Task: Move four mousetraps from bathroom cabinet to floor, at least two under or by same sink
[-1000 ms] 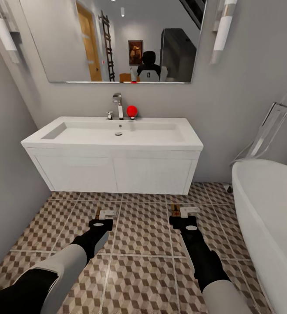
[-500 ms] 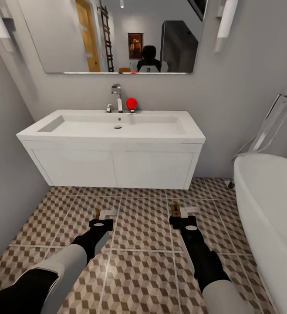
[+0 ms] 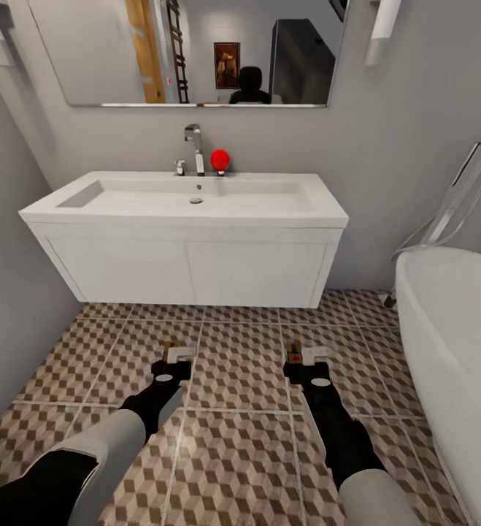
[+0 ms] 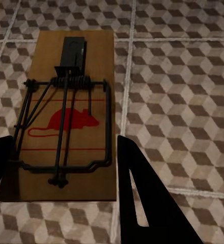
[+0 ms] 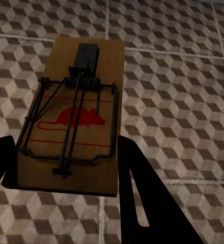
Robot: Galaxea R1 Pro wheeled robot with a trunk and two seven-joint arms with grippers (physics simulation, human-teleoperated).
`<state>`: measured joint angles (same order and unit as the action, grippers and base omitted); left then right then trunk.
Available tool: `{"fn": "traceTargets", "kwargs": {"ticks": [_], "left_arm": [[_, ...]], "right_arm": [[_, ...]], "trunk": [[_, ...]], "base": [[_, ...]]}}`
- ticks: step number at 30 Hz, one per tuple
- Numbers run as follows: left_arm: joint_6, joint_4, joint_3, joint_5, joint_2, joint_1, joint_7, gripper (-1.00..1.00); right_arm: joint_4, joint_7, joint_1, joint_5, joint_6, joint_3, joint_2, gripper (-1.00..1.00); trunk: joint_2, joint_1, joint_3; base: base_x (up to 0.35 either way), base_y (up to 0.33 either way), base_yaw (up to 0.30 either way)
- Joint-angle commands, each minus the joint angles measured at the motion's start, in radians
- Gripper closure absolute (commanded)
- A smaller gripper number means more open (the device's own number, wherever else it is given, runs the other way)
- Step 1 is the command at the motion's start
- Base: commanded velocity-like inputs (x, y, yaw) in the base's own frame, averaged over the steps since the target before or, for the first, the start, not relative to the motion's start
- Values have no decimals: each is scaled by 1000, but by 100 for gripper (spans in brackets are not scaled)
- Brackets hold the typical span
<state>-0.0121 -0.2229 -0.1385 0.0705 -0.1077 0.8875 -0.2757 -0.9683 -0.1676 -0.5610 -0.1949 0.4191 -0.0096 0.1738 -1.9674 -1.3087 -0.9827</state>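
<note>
We hold one mousetrap in each gripper, above the bathroom floor [image 3: 240, 380] in front of the sink [image 3: 185, 219]. The left gripper [image 3: 168, 365] pinches the left mousetrap [image 4: 66, 117] by its long edges; the right gripper [image 3: 307, 363] pinches the right mousetrap [image 5: 74, 122] the same way. Both forearms reach forward and down, side by side, wrists level. Best, we judge, to lower each flat to the tiles near the sink before spreading the fingers — no dropping, so neither springs.

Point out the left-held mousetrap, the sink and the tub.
Tan wooden mousetrap with red mouse print [image 4: 66, 117], left wrist view, on the printed board.
Wide white wall-hung sink [image 3: 189, 272], head view, on its boxy front.
White oval bathtub [image 3: 452, 321], head view, on its rim.
</note>
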Motion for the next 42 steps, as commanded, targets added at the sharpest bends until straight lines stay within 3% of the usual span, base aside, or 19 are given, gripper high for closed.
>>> {"fn": "traceTargets", "kwargs": {"ticks": [1,42], "left_arm": [[-3,0,-9,5,0,1,-7,100],[-12,0,-9,5,0,1,-5,100]], "right_arm": [[-1,2,0,-5,6,-1,1,100],[-1,1,0,-5,4,-1,1,100]], "trunk": [[-8,-4,-6],[-295,-161,-201]], "base": [[0,0,0],[0,0,0]]}}
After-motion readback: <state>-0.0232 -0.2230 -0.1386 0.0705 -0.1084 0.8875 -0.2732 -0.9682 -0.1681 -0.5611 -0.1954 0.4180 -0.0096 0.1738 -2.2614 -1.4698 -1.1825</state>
